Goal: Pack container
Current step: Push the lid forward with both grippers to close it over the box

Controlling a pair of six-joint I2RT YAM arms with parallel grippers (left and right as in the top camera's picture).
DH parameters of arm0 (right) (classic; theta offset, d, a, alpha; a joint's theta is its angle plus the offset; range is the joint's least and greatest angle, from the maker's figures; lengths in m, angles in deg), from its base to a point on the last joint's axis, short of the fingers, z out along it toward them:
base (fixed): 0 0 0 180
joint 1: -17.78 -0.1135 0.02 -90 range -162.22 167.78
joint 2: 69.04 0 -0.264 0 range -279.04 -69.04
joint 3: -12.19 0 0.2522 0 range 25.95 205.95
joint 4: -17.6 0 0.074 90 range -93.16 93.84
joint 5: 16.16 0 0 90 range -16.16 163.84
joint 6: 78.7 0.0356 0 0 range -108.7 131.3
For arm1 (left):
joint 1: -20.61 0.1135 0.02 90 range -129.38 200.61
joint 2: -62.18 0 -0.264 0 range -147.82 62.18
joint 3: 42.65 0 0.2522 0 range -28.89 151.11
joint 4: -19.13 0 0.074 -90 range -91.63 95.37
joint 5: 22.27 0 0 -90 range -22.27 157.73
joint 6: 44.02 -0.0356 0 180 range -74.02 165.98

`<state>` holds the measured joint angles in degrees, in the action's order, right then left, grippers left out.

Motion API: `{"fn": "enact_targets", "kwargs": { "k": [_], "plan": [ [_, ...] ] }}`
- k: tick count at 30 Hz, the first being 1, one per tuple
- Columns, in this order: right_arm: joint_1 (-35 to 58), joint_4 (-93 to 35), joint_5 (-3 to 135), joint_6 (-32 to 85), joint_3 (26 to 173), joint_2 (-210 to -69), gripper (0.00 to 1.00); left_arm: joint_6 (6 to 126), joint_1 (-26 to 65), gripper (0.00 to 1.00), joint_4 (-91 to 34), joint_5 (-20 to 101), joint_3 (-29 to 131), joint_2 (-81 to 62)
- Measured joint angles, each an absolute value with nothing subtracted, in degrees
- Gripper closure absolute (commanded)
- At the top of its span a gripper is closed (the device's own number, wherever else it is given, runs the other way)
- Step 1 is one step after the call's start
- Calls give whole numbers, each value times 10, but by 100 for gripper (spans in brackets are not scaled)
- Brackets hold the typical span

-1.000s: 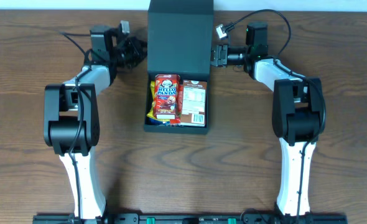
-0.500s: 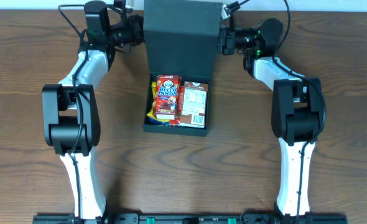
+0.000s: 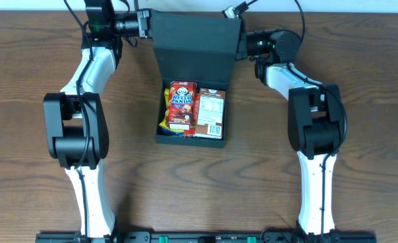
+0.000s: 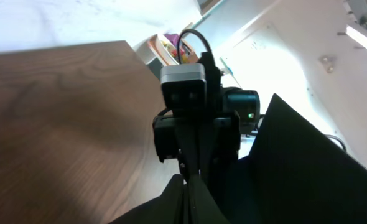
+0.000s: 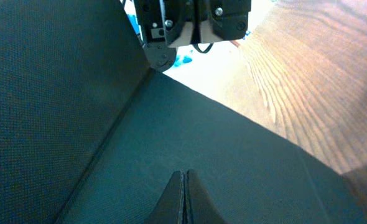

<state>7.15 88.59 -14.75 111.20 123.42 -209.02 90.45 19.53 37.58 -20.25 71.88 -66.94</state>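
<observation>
A dark brown wood-grain table (image 3: 23,101) filled most of the overhead frame, with 1 pale strip (image 3: 23,5) along the top edge. At the left wrist view's upper right, bright white panels (image 4: 295,62) glared with light.

Overhead even and sharp; wrist views blurred, glare behind container (image 4: 308,168)

Left end effector (image 4: 187,198) closed on container (image 4: 301,168) flap, over wooden table (image 4: 59,112)

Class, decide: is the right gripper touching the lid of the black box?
Touching. In the right wrist view the right gripper is pinched shut on the edge of the lid; overhead, it meets the raised lid's right side.
</observation>
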Motion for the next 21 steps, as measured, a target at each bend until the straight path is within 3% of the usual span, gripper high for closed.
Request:
{"fn": "enact_targets", "kwargs": {
  "k": [21],
  "plan": [
    [51,887,-147,1141,1234,-2087,98,1106,195,93,591,-221,719,-669]
  ]
}}
